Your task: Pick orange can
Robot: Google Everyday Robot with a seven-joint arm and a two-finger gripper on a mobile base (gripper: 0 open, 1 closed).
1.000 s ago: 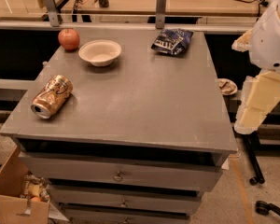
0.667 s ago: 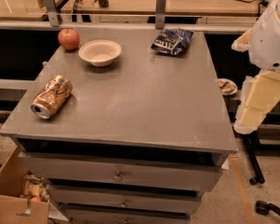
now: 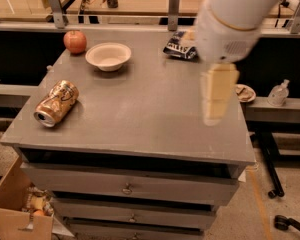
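Risk: the orange can [image 3: 56, 103] lay on its side, well left of the gripper [image 3: 217, 91], close to the table [image 3: 155, 114] edge; an off-centre contact could roll it off. The gripper hung over the table's right half, apparently touching nothing; it was fully open, and it held no can

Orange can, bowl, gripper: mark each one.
orange can [image 3: 56, 104], camera view, middle of its side.
bowl [image 3: 108, 55], camera view, bare inside.
gripper [image 3: 214, 115], camera view, its lower end, above the right part of the table [image 3: 140, 114].
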